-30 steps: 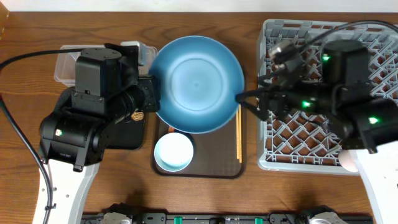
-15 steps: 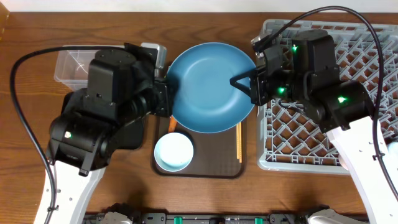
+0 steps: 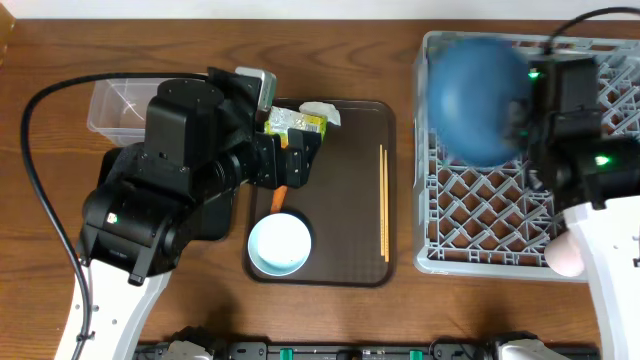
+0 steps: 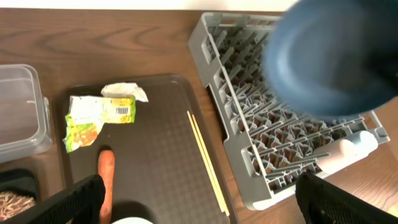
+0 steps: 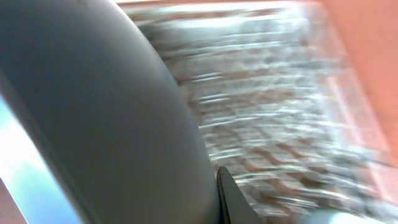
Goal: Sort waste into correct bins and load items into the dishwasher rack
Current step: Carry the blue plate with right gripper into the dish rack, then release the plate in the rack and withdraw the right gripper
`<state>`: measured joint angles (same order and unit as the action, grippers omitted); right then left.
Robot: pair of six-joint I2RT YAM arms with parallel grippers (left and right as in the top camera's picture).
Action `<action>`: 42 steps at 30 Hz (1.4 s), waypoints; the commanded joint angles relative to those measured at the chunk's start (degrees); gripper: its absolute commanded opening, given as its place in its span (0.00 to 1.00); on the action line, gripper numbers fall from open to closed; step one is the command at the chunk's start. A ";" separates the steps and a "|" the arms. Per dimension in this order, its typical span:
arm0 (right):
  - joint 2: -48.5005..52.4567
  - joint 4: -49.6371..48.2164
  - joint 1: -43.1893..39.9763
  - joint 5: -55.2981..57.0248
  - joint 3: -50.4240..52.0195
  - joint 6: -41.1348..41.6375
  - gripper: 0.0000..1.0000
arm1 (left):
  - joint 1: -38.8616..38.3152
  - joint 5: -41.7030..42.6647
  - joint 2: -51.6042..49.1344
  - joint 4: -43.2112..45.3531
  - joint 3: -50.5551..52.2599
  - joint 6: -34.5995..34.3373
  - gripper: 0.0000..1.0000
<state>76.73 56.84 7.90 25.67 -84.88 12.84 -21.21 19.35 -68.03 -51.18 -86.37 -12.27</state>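
Well, over the rack [image 3: 480, 225] hung the dish [image 3: 478, 100], big, round, dark blue and blurred, its rim pinched in the closed right gripper [image 5: 217, 186]. It looked stiff, glossy and breakable, likely slippery and weighty for one edge grip, so I judged the rim the only place to hold it. The left gripper [image 4: 199, 186] gaped wide and empty above the tray [image 4: 155, 162].

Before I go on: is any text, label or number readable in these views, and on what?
None can be quoted.
Wrapper on the brown tray: coloured printing and a barcode, too small to read.
Rack: no lettering visible.
Dish: blurred, no marking to be made out.
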 commanded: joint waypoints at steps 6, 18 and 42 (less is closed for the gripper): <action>2.32 -5.16 -10.25 38.56 -0.20 1.14 0.01 | -0.09 0.52 0.70 -1.92 -0.33 -0.22 0.98; 15.26 -20.46 -19.34 43.10 -0.20 -16.52 0.01 | -0.09 0.55 0.74 -6.14 -0.33 -0.22 0.98; 29.05 -27.50 -18.51 32.81 -0.17 -37.07 0.79 | -0.09 0.52 0.74 -6.62 -0.33 -0.22 0.98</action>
<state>105.41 28.82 -11.49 61.78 -85.32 -23.70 -21.21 19.38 -67.99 -57.69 -86.37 -12.23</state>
